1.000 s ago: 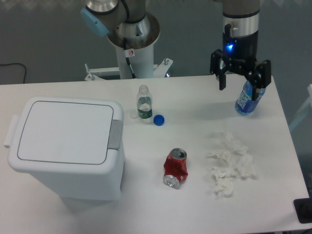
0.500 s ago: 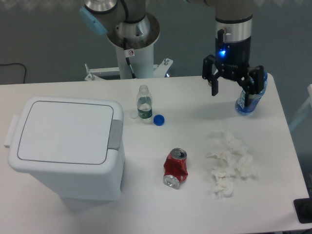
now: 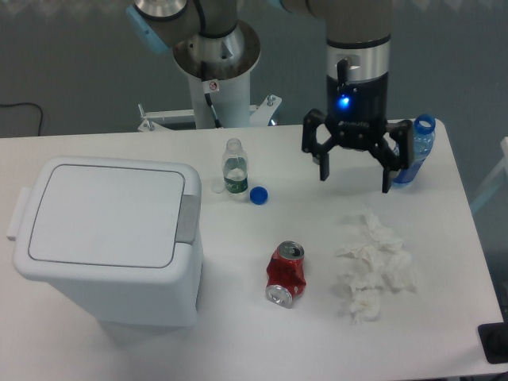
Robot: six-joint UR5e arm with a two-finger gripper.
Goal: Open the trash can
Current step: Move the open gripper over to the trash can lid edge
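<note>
tool fingers spread wide, empty | trash can lid down

A: What sits on the white surface?

B: Going by the pincer, which hangs with its fingers spread wide over the far right part: just to its right stands a blue bottle, upright near the far edge. Below the pincer, toward the near edge, lie crumpled white tissues.

A: And to its left?

B: A small clear bottle stands upright without its cap; a blue cap lies just beside it, on the pincer's side. Nearer the front, left of the tissues, a crushed red soda can lies on its side. Far left, well apart from the pincer, stands the trash can, lid shut.
</note>
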